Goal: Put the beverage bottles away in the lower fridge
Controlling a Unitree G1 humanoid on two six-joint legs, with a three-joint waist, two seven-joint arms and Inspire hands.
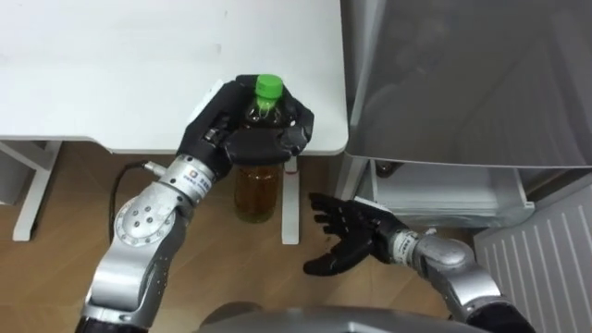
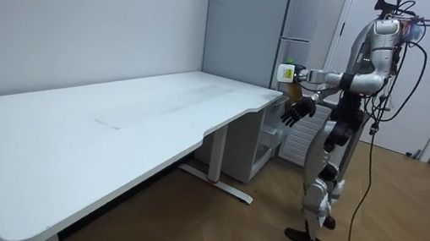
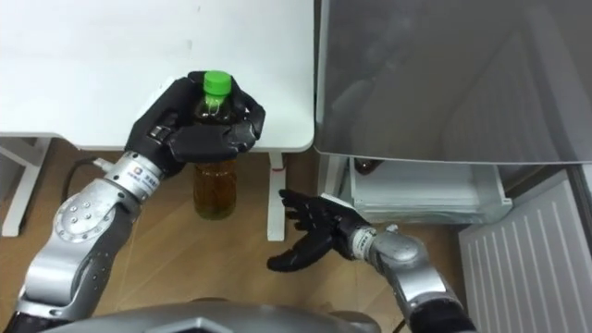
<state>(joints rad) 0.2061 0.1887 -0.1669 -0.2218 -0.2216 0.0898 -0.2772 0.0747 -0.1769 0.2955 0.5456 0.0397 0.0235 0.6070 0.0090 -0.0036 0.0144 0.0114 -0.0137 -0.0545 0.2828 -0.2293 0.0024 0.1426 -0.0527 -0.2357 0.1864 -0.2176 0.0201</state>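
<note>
Holding the green-capped bottle [image 1: 256, 190] of amber drink up close in the left hand [image 1: 262, 139], fingers wrapped round its shoulder, just off the corner of the white desk [image 1: 139, 74], right hand [image 1: 344, 242] lower down with fingers loose and spread, next to the grey fridge [image 1: 462, 83] with its bottom compartment open.

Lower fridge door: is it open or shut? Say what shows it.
Open. The door stands swung out at the right, baring the white shelves inside.
</note>
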